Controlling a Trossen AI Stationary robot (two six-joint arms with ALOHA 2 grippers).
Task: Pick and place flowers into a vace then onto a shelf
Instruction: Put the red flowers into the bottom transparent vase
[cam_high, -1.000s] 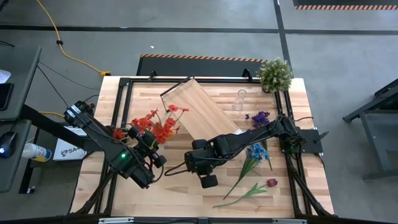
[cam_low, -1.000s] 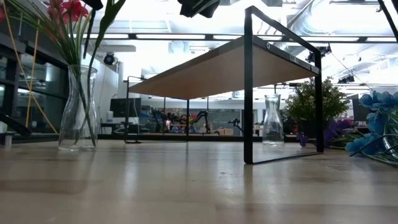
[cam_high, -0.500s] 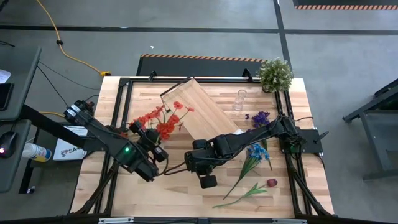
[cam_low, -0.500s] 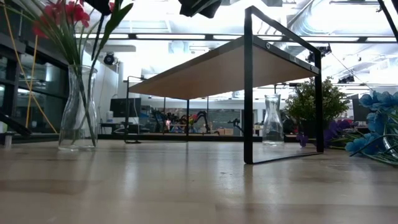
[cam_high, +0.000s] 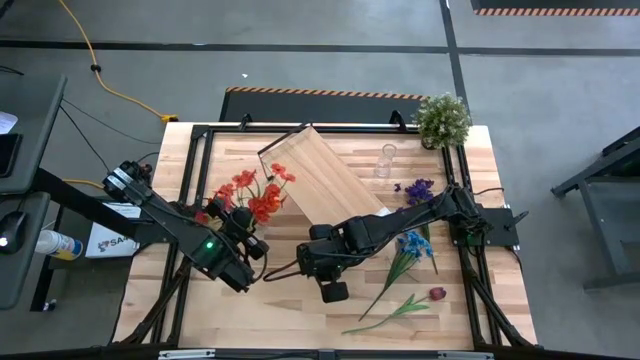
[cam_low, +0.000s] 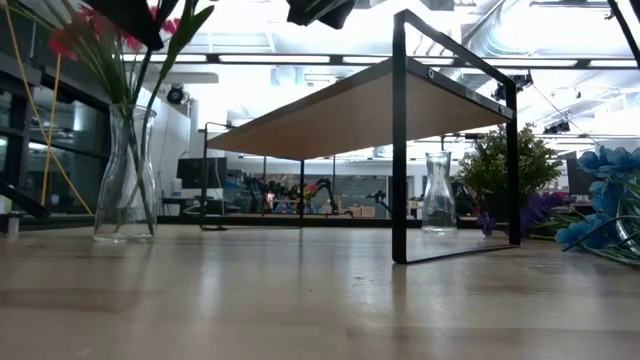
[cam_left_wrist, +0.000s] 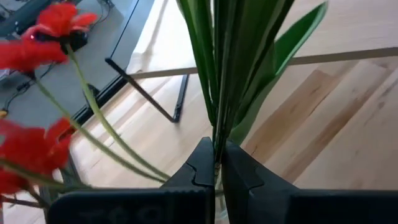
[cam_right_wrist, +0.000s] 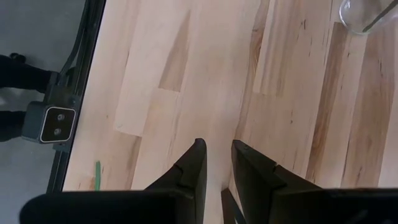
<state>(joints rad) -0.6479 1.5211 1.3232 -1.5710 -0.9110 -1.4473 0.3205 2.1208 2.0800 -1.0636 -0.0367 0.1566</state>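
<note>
— Red and orange long-stemmed flowers (cam_high: 252, 192): where are they?
— Their green stems stand in the clear glass vase (cam_low: 126, 175) near the desk's left side, beside the light-wood shelf (cam_high: 322, 180); the left gripper (cam_left_wrist: 215, 163) has its fingers clamped on them.
— And the right gripper (cam_right_wrist: 214, 163)?
— Empty, fingers slightly apart, above the wooden desk (cam_high: 300, 300).

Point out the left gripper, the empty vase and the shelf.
left gripper (cam_left_wrist: 216, 163), left wrist view, between the fingertips shut on green stems
empty vase (cam_low: 438, 195), low view, glass body
shelf (cam_high: 322, 176), high view, middle of the wood board
</note>
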